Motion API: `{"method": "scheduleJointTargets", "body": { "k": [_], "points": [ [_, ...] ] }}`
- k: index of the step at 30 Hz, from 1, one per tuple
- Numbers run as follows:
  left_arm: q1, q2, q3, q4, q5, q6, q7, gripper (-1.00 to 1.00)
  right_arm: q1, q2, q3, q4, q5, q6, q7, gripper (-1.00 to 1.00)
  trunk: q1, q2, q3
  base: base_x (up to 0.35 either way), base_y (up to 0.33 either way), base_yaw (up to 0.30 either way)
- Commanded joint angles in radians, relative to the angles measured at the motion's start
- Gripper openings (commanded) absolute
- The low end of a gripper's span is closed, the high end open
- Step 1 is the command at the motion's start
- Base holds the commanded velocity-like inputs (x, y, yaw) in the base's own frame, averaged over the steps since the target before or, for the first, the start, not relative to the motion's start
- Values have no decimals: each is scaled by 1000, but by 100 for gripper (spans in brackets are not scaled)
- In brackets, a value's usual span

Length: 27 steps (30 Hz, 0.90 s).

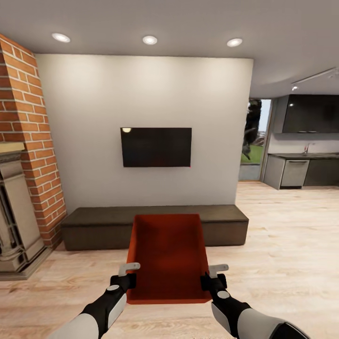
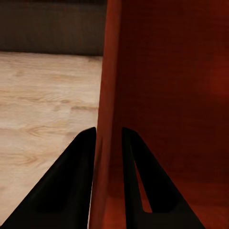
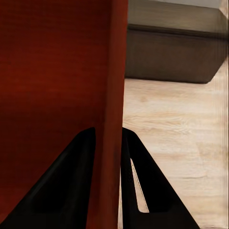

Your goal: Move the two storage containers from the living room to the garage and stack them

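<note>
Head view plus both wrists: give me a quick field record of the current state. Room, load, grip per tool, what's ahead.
room: living room, light wood-plank floor
load: one orange-red storage container, lidless, held off the floor between both arms
left tool: shut on the container's left wall, one finger outside, one inside
right tool: shut on the container's right wall, same straddle
ahead: long low dark cabinet under a wall TV
left side: red-brick fireplace
right side: kitchen counter beyond the wall
second container: unknown
</note>
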<state>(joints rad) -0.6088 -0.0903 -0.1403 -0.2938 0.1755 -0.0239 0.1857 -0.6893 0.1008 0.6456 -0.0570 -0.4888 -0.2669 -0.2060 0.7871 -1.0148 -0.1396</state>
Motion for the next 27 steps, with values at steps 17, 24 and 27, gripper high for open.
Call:
{"method": "scheduleJointTargets", "body": {
  "k": [17, 24, 27],
  "points": [
    [-1, 0, 4, -4, -8, -2, 14, -100, -1, 3, -40, 2, -16, -2, -4, -100, 0, -1, -1, 0, 0, -286],
    [-1, 0, 4, -4, -8, -2, 14, -100, -1, 3, -40, 2, -16, -2, -4, -100, 0, -1, -1, 0, 0, -285],
    [-2, 0, 4, -4, -8, -2, 14, -100, -1, 3, -40, 3, -16, -3, -4, -100, 0, -1, -1, 0, 0, -286]
  ]
}}
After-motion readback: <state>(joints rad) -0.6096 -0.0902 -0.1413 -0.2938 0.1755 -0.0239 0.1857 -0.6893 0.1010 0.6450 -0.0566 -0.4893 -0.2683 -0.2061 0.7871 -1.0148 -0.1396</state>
